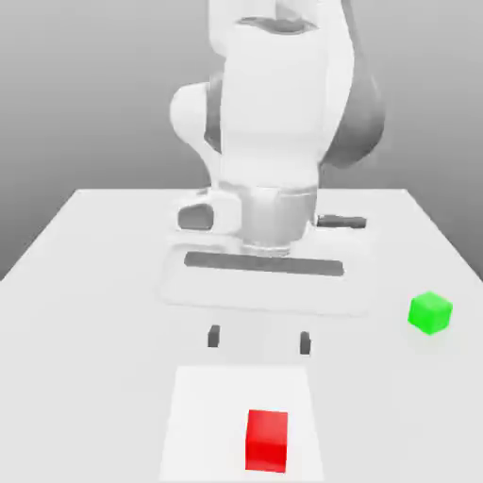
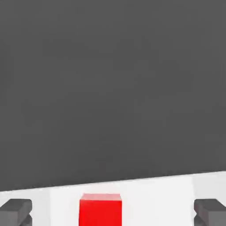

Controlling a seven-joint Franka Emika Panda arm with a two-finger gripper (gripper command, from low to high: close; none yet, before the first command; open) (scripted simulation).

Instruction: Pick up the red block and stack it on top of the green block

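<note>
Gripper open, empty. Red block on white patch nr. table's front edge. Green block nr. exterior view's right edge of table.

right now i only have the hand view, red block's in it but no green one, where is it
Observer: The green block sits toward the exterior view's right, on the table.
Operator: is the red one near it
Observer: No, the red block is well apart from it, on the bright white patch, nearer that camera.
Operator: anything on top of green
Observer: Nothing; its top face is bare in the exterior view.
</note>
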